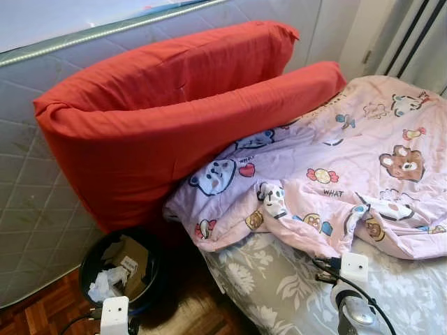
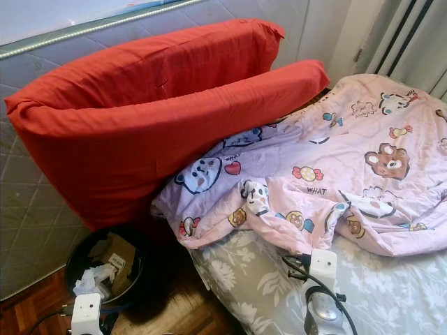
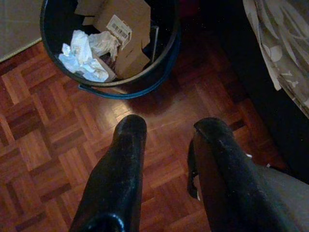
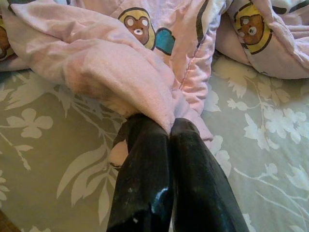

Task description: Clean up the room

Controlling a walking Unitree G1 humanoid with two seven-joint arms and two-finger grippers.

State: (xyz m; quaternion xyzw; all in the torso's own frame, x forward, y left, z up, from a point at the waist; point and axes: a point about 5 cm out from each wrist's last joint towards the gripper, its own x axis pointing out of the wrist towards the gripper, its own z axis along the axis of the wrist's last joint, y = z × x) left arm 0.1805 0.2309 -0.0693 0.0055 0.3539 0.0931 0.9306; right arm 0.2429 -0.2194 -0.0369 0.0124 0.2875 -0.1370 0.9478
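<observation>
- Bedroom corner here. The bed (image 1: 279, 293) has a grey sheet with a pale leaf and flower print, and it takes up the right side of the head views.
- A pink blanket (image 1: 349, 174) with cartoon bears, pandas and candies is bunched up across the bed, and its near edge hangs over the corner toward the floor.
- One big red folded cushion stands propped along the head of the bed, leaning on a quilted grey mattress (image 1: 28, 181) that's stood up against the wall. The blanket runs up against the front of the cushion.
- The floor (image 3: 43, 145) is reddish parquet, pretty dark down beside the bed.
- A black trash bin (image 1: 119, 269) sits on the floor just below the cushion, right beside the bed corner. Inside there's cardboard (image 3: 128, 34) with a barcode label and some crumpled white paper (image 3: 87, 55).
- Top right there are white vertical panels (image 1: 412, 35) with dark lines, can't tell what they are.
- The left gripper (image 3: 166, 145) hangs over the parquet near the bin, fingers spread moderately apart with nothing between them.
- The right gripper (image 4: 169, 135) is down at the bed sheet, fingers pinched together on the edge of the blanket where it folds onto the sheet.
</observation>
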